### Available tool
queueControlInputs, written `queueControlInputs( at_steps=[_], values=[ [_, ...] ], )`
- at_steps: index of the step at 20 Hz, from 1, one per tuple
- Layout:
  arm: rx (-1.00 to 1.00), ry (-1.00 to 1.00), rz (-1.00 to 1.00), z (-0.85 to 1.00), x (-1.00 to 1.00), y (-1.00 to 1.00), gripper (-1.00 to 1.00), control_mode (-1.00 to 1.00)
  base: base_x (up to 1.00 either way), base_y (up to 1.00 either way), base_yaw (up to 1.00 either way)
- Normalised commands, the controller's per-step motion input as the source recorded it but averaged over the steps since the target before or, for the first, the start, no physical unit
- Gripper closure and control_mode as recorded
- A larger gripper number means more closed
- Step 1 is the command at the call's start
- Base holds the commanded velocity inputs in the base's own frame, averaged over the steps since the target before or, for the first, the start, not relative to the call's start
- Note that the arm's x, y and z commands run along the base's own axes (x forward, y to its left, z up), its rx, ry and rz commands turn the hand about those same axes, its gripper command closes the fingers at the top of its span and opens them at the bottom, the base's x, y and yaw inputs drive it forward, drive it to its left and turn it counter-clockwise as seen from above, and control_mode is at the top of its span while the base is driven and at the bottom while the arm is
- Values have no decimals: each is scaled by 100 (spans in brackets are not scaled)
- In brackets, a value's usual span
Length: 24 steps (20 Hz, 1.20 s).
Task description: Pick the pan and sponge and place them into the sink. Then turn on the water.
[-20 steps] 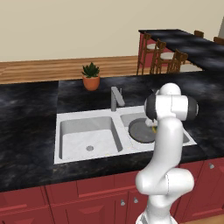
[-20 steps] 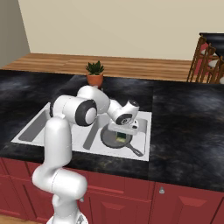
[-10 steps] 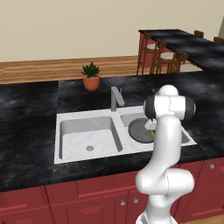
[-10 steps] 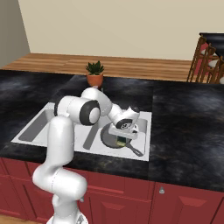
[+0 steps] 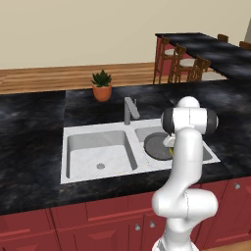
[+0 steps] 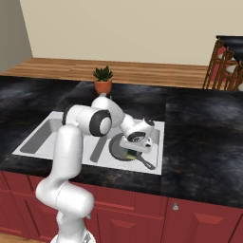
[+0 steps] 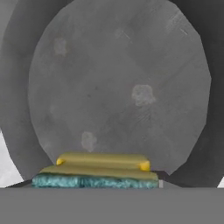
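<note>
Your two-finger gripper [image 6: 134, 148] hangs low over the right basin of the white marbled double-basin sink [image 5: 78, 135], with the small green-and-yellow sponge [image 7: 97, 173] between its parted fingers; you cannot tell whether it grips the sponge. The round, shallow, dark grey pan [image 5: 156, 146] lies in that right basin, directly beneath the sponge. The left basin holds only its round drain [image 5: 100, 166].

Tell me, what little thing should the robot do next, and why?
Probably open the fingers and let go of the sponge. The gripper hangs low over the pan, which already lies in the sink's right basin, and the hand view shows the sponge at the fingers, right above the pan's flat bottom. After that, it could likely lift away toward the faucet, since no water is running yet.
</note>
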Motion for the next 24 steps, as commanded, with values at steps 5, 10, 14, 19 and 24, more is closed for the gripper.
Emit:
queueControlInputs(
  at_steps=[5, 10, 14, 19, 24],
  values=[
    [3, -2, 0, -21, 10, -1, -100, -100, 0, 0, 0],
    [2, 0, -3, 0, 0, 1, -100, -100, 0, 0, 0],
    [1, 1, -5, 4, 0, 10, -100, -100, 0, 0, 0],
    [0, 0, -4, 5, 0, 6, -100, -100, 0, 0, 0],
    [0, -5, -4, 10, -5, -1, -100, -100, 0, 0, 0]
  ],
)
